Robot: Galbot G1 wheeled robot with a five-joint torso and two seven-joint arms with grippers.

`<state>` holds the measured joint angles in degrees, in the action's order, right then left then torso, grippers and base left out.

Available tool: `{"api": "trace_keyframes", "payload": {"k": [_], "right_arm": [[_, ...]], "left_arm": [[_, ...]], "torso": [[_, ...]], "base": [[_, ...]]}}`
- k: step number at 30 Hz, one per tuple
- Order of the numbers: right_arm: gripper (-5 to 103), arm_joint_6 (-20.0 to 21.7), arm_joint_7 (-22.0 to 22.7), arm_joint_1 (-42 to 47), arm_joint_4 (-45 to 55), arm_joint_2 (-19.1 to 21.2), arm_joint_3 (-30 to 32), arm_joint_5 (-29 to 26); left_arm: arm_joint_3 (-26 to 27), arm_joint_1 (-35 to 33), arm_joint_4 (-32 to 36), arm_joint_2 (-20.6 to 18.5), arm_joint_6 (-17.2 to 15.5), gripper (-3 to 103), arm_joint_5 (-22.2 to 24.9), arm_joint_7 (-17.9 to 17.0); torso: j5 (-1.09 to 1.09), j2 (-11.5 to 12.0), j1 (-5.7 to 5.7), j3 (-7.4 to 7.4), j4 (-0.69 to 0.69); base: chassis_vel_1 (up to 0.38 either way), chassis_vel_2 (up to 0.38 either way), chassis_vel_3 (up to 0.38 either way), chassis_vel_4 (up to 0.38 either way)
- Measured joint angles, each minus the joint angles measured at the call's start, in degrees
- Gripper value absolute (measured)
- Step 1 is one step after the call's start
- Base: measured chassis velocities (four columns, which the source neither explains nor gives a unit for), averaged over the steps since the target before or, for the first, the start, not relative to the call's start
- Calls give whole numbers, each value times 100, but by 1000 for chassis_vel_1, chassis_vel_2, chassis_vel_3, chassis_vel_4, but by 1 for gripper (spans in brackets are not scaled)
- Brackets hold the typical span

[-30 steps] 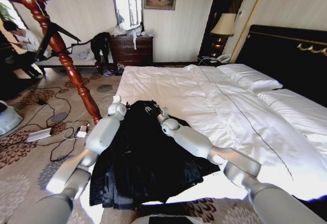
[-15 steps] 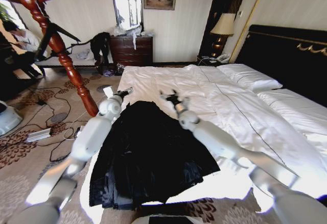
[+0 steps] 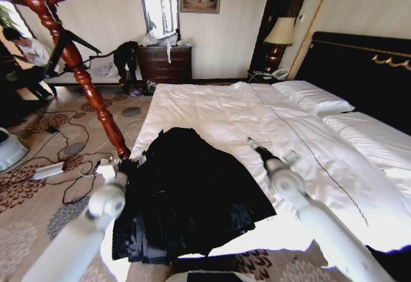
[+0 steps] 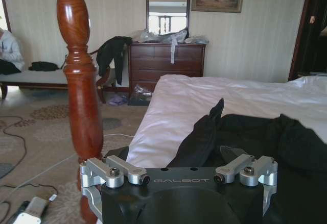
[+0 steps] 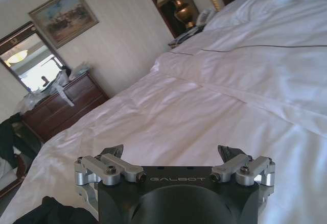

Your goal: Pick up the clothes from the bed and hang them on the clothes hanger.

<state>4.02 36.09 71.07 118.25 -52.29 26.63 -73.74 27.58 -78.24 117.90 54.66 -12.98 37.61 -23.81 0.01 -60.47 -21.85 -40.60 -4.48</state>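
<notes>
Head view: clothes [image 3: 189,195] lie spread at the bed's [image 3: 308,147] foot corner. Left gripper [image 3: 126,164], spread wide and empty, hovers over their 9 o'clock edge beside the hanger [image 3: 83,79]. Right gripper [image 3: 255,148], open and empty, hovers at 3 o'clock over duvet.

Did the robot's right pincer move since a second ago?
Yes. The right pincer slid off the jacket toward the robot's right and now hangs open over the bare white bed.

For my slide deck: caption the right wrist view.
Open right gripper hovers over the bed, clothes off to one side.
</notes>
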Motion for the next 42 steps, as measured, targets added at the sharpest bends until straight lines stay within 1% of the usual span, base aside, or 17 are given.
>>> {"api": "trace_keyframes", "payload": {"k": [1,2,4,6,7,9,11,13,15,18,22,24,29,36,37,40,42], "right_arm": [[100,0,-6,271,145,-135,151,6],[100,0,-6,271,145,-135,151,6],[100,1,19,734,494,-455,377,-69],[100,37,101,1035,712,-796,475,-109],[100,37,101,1035,712,-796,475,-109],[100,235,555,1251,867,-1212,541,-209],[100,303,713,1286,900,-1296,554,-264],[100,504,1168,1390,971,-1568,606,-438],[100,528,1235,1413,970,-1632,623,-450],[100,549,1389,1509,898,-1887,792,-465],[100,526,1405,1759,918,-1983,1028,-625],[100,502,1317,2035,873,-2032,1152,-665],[100,441,1187,2213,667,-2123,1155,-523],[100,378,990,2131,158,-2209,1008,-486],[103,370,952,2079,82,-2225,987,-493],[99,338,893,1986,-28,-2249,951,-501],[90,258,795,1950,-58,-2261,915,-481]], "left_arm": [[99,-184,7,86,95,100,-219,110],[99,-184,7,86,95,100,-219,110],[360,-495,9,303,277,100,-672,335],[588,-672,51,502,350,100,-875,434],[588,-672,51,502,350,100,-875,434],[817,-788,160,693,375,100,-984,461],[883,-810,203,744,376,100,-993,462],[1107,-880,375,912,358,100,-1003,450],[1177,-908,426,963,353,100,-1032,443],[1476,-1097,650,1287,337,100,-1264,447],[1585,-1212,795,1704,288,100,-1290,454],[1541,-1253,832,1998,236,100,-1339,457],[1486,-1302,849,2098,224,100,-1530,461],[1477,-1359,947,2158,196,100,-1531,453],[1482,-1360,955,2157,187,100,-1528,447],[1506,-1366,962,2146,180,100,-1515,435],[1536,-1383,962,2127,178,100,-1499,424]], "torso": [[-3,0,0,0,2],[-3,0,0,0,2],[-2,0,-1,0,1],[-2,0,-1,0,2],[-2,0,-1,0,2],[-2,0,-1,-1,2],[-1,0,-2,-1,1],[-2,1,-3,-1,1],[-2,1,-3,-2,1],[0,1,-3,-1,2],[-1,1,-3,-1,3],[-2,1,-3,-1,-1],[-2,2,-3,-2,1],[-1,2,-3,-2,1],[-1,2,-3,-2,1],[-1,2,-3,-2,1],[-2,2,-3,-2,1]], "base": [[0,0,0,0],[0,0,0,0],[0,0,0,0],[0,0,0,0],[0,0,0,0],[0,0,0,0],[0,0,0,0],[0,0,0,0],[0,0,0,0],[0,0,0,0],[0,0,0,0],[0,0,0,0],[0,0,0,0],[0,0,0,0],[0,0,0,0],[0,0,0,0],[0,0,0,0]]}}
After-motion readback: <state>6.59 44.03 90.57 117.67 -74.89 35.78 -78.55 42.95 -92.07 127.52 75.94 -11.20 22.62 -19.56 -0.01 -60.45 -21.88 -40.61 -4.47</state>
